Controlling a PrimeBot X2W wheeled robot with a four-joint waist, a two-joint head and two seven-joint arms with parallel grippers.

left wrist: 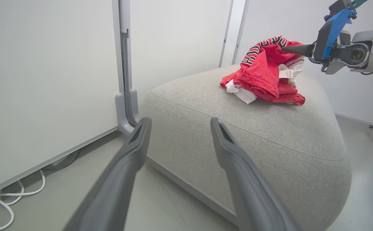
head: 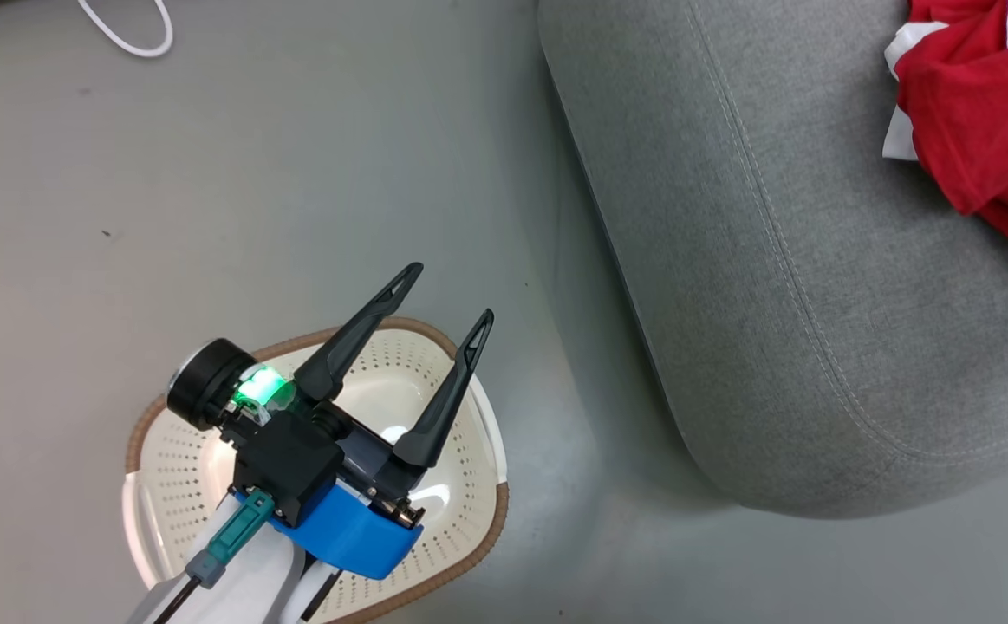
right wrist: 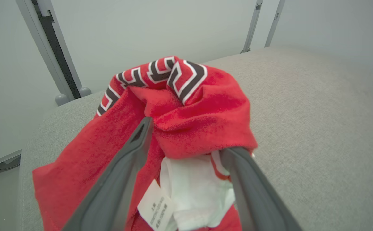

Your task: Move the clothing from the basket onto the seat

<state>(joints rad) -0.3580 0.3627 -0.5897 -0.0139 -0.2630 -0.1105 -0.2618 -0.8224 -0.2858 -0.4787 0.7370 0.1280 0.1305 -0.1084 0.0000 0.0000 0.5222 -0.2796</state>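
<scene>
Because the clothing [right wrist: 186, 122] is thin red knit piled in loose folds, I judge it light, limp and quick to slump or trail. A pinch on a thick gathered ridge, such as the bunch under the lettered band, would likely lift more of it than a nip at a single hem or at the white label [right wrist: 156, 208]. It lies in a heap on top of the grey seat [right wrist: 317, 112], with a white inner layer showing beneath the red. The right gripper [right wrist: 189, 136] reaches roughly level into that heap with its fingers spread wide; cloth bulges between them and drapes over one finger, but nothing is pinched. The left gripper [head: 451, 290] hovers above the basket [head: 183, 472], which stands on the floor beside the seat. It is likewise fully spread and empty, its fingers angled toward the seat. The part of the basket's inside that shows is bare white plastic.
</scene>
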